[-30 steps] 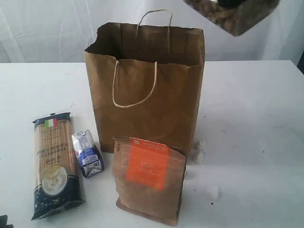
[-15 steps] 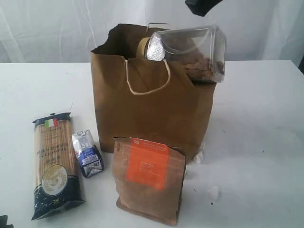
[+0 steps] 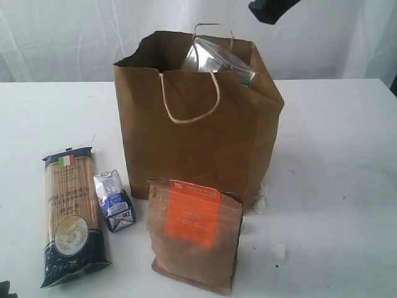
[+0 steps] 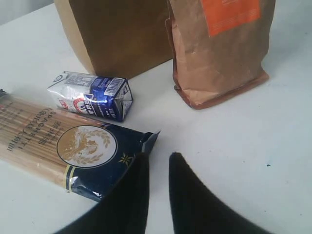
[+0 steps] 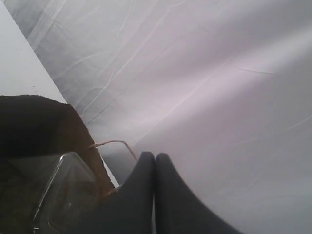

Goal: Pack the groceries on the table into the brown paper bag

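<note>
On the white table stands the brown paper bag, open at the top so things can go in. The clear plastic container sits inside it, tilted, with one end poking out above the rim. High over the bag hangs the right gripper, its two fingers pressed together and holding nothing, so it looks done with that one. The blue spaghetti packet, the small blue-white carton and the brown pouch with orange label wait in front of the bag. The left gripper hovers low beside the packet's corner, fingers a little apart and empty, maybe ready to pick it up.
</note>
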`<state>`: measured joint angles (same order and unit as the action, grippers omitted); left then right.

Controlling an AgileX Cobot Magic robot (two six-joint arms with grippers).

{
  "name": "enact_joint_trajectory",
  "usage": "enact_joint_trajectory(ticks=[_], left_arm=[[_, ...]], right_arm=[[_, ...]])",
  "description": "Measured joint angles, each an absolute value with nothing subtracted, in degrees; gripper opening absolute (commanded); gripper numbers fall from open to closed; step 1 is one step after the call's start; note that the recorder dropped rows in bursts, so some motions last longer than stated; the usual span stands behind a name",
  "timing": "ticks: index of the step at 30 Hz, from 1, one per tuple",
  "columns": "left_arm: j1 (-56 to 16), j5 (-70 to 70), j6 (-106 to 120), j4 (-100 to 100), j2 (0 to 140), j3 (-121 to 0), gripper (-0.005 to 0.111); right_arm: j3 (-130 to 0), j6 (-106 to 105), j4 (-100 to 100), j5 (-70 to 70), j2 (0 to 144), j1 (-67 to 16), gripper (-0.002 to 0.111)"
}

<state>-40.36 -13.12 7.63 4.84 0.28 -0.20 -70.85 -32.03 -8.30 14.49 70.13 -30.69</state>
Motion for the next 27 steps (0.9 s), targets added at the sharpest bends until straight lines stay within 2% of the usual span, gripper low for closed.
enact_joint_trajectory(ticks=[15,27], left_arm=[[-40.4,-13.1,7.6,4.8,0.3,-0.2,0.021],[-40.4,-13.1,7.6,4.8,0.3,-0.2,0.021]], right_arm=[[-70.5,-28.6,-9.0,26.8,65.5,-30.7,0.0],[-66.2,-19.5,-5.7,23.6,67.5,-30.7,0.001]])
